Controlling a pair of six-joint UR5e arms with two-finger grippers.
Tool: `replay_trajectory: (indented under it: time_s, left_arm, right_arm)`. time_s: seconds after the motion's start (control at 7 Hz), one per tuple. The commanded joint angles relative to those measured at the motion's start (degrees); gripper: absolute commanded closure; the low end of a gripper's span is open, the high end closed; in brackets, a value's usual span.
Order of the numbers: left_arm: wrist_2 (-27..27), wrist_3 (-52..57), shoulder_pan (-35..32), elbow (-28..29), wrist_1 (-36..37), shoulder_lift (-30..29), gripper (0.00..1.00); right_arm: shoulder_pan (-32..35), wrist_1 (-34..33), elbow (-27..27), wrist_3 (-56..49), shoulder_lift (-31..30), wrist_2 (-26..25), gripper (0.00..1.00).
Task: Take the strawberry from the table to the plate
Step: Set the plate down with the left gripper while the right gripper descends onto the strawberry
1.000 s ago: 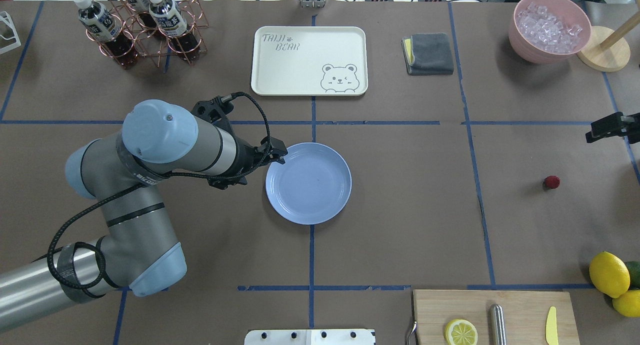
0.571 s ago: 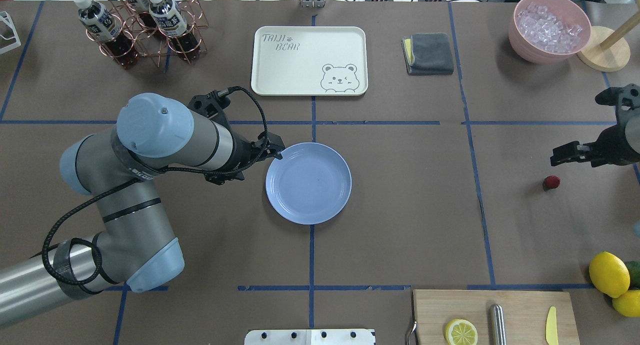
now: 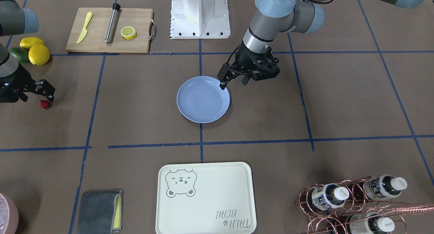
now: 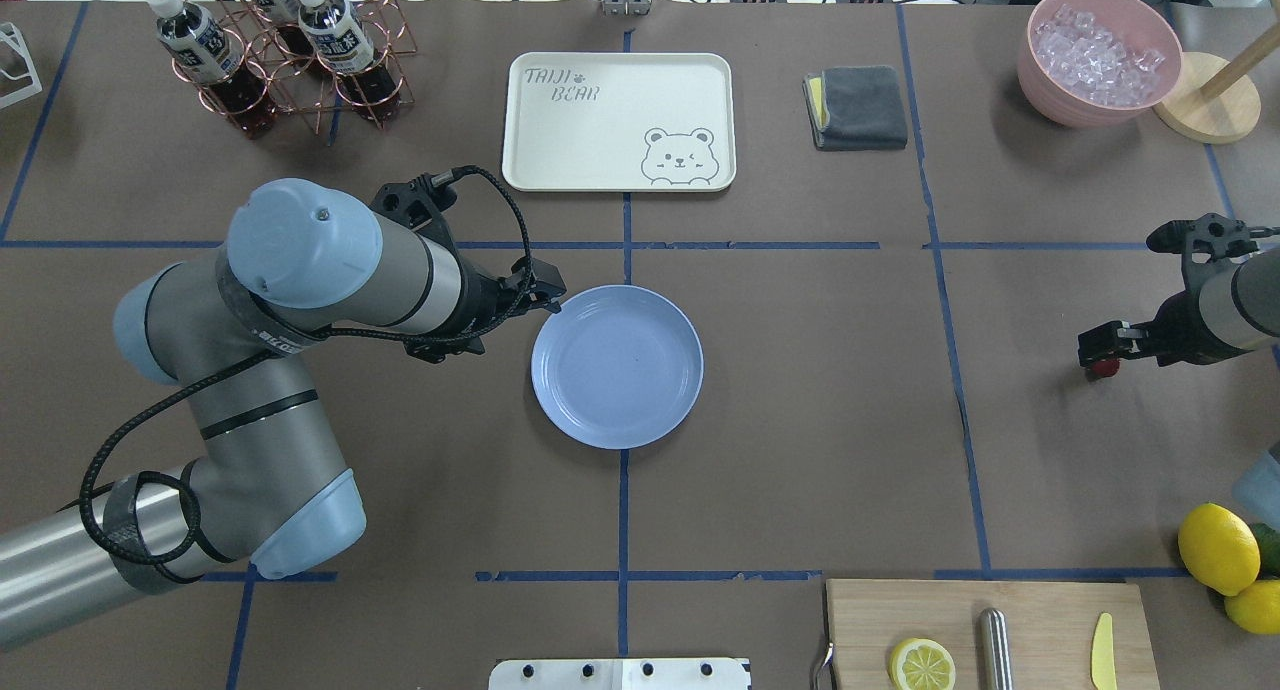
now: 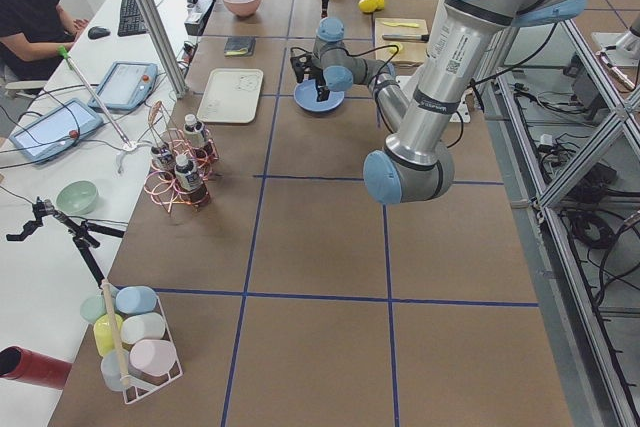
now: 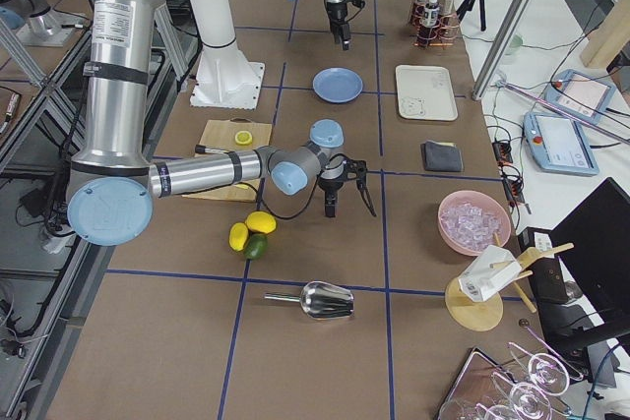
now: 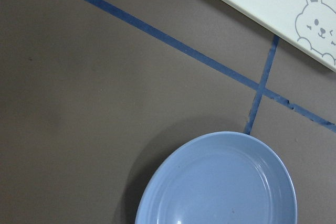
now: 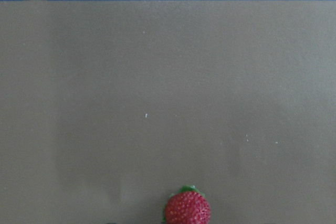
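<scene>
The strawberry (image 3: 44, 104), small and dark red with a green top, lies on the brown paper table (image 4: 800, 420) at the robot's right. In the overhead view the strawberry (image 4: 1104, 368) is mostly covered by my right gripper (image 4: 1098, 352). That right gripper (image 3: 38, 95) hangs open just over the berry, which shows at the bottom edge of the right wrist view as the strawberry (image 8: 188, 208). The light-blue plate (image 4: 617, 367) sits mid-table, nothing on it. My left gripper (image 3: 233, 82) is open and holds nothing, hovering beside the plate (image 3: 202, 99) at its rim.
A cream bear tray (image 4: 619, 120) lies beyond the plate. A bottle rack (image 4: 285, 50) stands far left, a grey cloth (image 4: 858, 107) and a pink bowl of ice (image 4: 1098, 55) far right. Lemons (image 4: 1218, 548) and a cutting board (image 4: 990, 635) sit at the near right.
My right arm has come in from the right edge and dropped its gripper over the strawberry. The left gripper has barely moved and is still at the plate's rim.
</scene>
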Motion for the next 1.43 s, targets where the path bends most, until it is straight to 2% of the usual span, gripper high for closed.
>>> replay_trajectory:
  time_s: [0.0, 0.29, 1.14, 1.29]
  left_arm:
    - [0.0, 0.0, 0.0, 0.0, 0.0, 0.0, 0.00]
    - [0.0, 0.0, 0.0, 0.0, 0.0, 0.1, 0.00]
    - [0.0, 0.0, -0.2, 0.0, 0.0, 0.0, 0.00]
    - [0.0, 0.0, -0.4, 0.0, 0.0, 0.0, 0.00]
  right_arm:
    - [-0.3, 0.0, -3.4, 0.0, 3.2, 0.1, 0.11]
    - [-0.4, 0.0, -4.3, -0.1, 4.2, 0.1, 0.22]
    - [-0.6, 0.1, -3.7, -0.3, 2.3, 0.7, 0.22]
    - [-0.7, 0.1, -3.6, -0.2, 2.0, 0.8, 0.26]
